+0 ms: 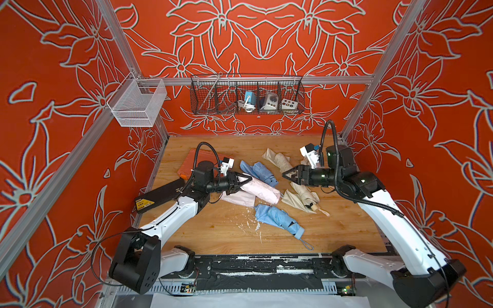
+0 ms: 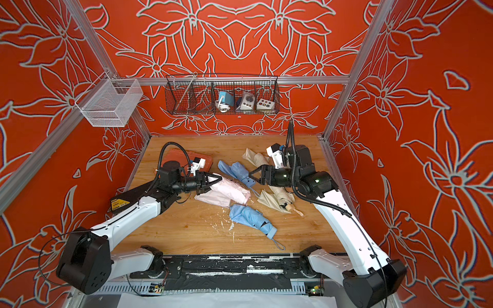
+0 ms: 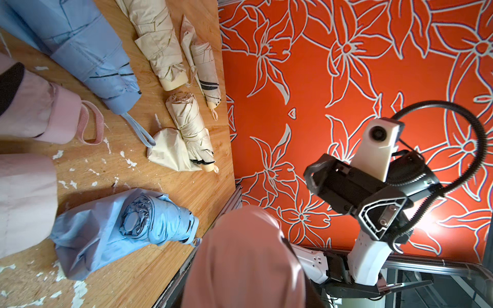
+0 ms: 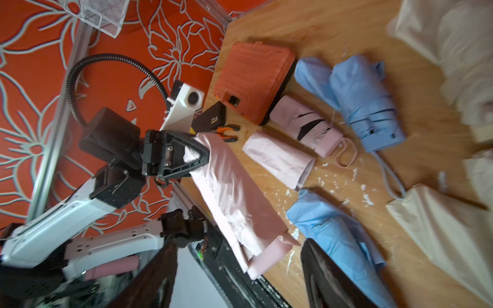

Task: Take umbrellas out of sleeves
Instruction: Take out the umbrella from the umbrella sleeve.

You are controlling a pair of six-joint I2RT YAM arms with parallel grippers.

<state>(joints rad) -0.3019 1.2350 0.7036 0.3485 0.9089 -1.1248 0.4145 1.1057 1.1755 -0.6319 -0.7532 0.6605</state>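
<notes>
Pink sleeve (image 1: pixel 262 190) spans the table (image 1: pixel 346 226) centre, its 9 o'clock end clamped in the left gripper (image 1: pixel 248 180). Right gripper (image 1: pixel 284 175), jaws parted and empty, hovers at its 2 o'clock, over a cream umbrella (image 1: pixel 281 161).

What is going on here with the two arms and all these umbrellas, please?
The left gripper has its jaws shut on one end of a pink sleeve and holds it slanted over the wooden table. Whether an umbrella is inside it cannot be told. The right gripper, jaws open and empty, hovers facing it above the cream umbrellas. A blue umbrella lies nearer the front, on top of its empty sleeve.
</notes>
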